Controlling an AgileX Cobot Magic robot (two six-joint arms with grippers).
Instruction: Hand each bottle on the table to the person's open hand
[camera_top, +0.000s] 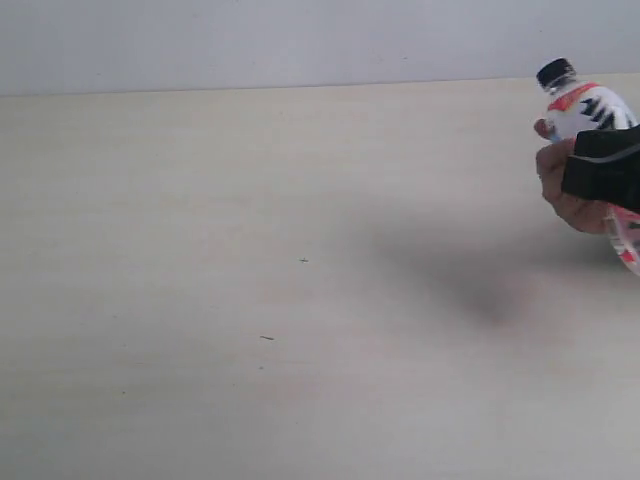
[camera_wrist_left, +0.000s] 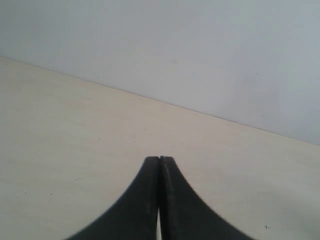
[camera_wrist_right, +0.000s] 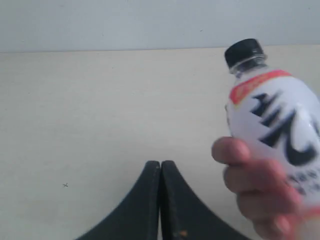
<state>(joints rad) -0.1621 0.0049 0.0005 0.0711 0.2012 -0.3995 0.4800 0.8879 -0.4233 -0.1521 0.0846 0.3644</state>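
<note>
The pink-labelled bottle with a black cap is tilted at the far right edge, gripped by the person's hand. In the right wrist view the same bottle is wrapped by the hand's fingers, just beside my right gripper. That gripper is shut on nothing and stays apart from the bottle. My left gripper is shut and empty over the bare table. The white-green bottles are out of view.
The pale beige table stretches wide, with a few tiny dark specks and a soft shadow near the hand. A plain grey-white wall runs behind its far edge.
</note>
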